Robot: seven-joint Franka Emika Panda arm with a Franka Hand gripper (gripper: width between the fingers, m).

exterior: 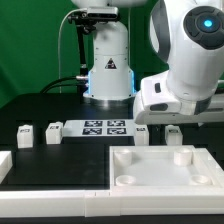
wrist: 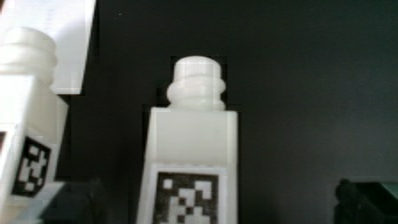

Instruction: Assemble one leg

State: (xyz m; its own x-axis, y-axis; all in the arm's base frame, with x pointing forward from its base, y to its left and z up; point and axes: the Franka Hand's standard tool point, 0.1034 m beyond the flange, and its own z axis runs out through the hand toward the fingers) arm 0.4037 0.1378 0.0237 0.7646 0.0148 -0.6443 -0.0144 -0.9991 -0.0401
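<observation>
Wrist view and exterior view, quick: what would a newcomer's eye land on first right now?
In the wrist view, a white leg with a knobbed tip and a marker tag shows close up, between the dark fingers of the open hand. In the exterior view, the big white arm looms at that view's right, above the large white table piece with round sockets.

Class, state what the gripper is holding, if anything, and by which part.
Nothing: the gripper is open, its fingers clear of the leg.
</observation>
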